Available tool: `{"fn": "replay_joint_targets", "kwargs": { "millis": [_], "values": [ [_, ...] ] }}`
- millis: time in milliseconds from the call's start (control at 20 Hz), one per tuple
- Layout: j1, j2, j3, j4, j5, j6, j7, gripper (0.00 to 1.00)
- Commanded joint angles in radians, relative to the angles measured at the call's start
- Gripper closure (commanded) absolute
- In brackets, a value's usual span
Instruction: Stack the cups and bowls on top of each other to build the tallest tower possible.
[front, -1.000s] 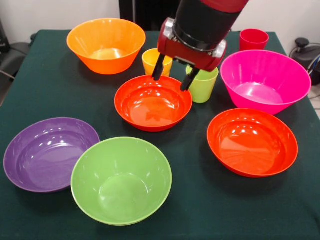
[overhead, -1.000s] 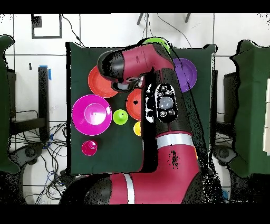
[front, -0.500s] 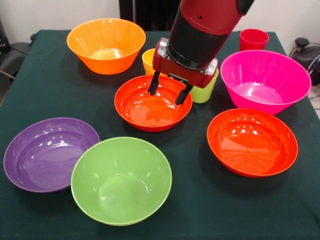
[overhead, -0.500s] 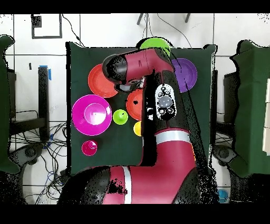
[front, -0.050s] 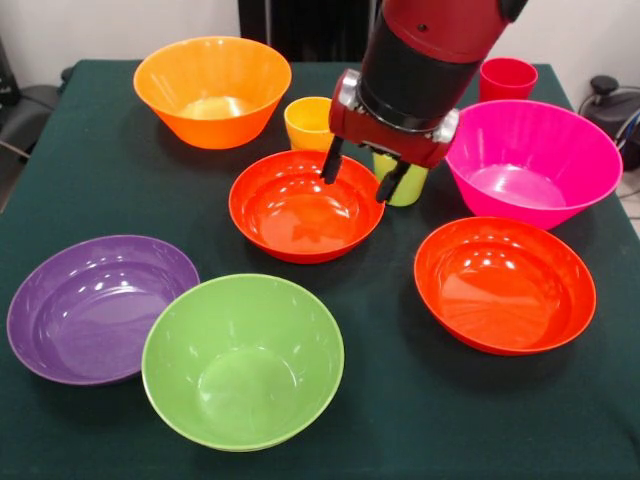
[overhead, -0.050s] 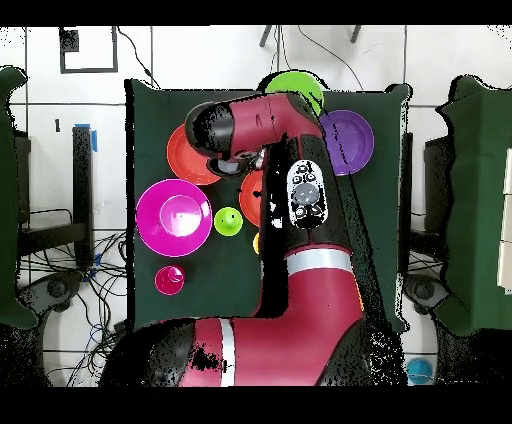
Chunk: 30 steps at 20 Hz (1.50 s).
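My gripper (front, -0.050s: 360, 180) hangs open and empty over the far right rim of the middle red-orange bowl (front, -0.050s: 300, 212). Just behind its fingers stands the lime green cup (front, -0.050s: 408, 186), partly hidden. The yellow-orange cup (front, -0.050s: 306, 120) is behind that bowl, and the red cup (front, -0.050s: 507, 78) stands at the far right. Around them sit the orange bowl (front, -0.050s: 212, 92), the magenta bowl (front, -0.050s: 530, 160), a second red-orange bowl (front, -0.050s: 505, 285), the purple bowl (front, -0.050s: 98, 308) and the green bowl (front, -0.050s: 243, 360). Each stands singly; no tower is in view.
The dark green table (front, -0.050s: 90, 190) carries everything. In the overhead view my arm (overhead, -0.050s: 300, 200) covers the middle bowl and yellow cup; the magenta bowl (overhead, -0.050s: 173, 217) and lime cup (overhead, -0.050s: 228, 221) show beside it. Cables lie on the floor (overhead, -0.050s: 60, 270) around the table.
The gripper came down toward the middle red-orange bowl, then shifted right in the front view to its far right rim. It stayed open. No bowl or cup moved.
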Motion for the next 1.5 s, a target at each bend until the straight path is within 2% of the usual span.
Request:
{"fn": "replay_joint_targets", "kwargs": {
  "millis": [50,250,600,950,1300,1500],
  "values": [
    [0.01,-0.058,0.094,0.096,0.093,-0.048,-0.004,0.0],
    [0.024,-0.088,0.104,0.128,0.164,-0.03,0.006,0.0],
    [0.062,-0.078,0.054,0.067,0.21,0.026,0.056,0.0],
    [0.182,-0.051,-0.037,-0.017,0.259,0.046,0.294,0.0],
    [0.271,0.036,-0.104,-0.137,0.308,0.06,0.427,0.0],
    [0.305,0.07,-0.137,-0.176,0.337,0.084,0.492,0.0]
  ]
}}
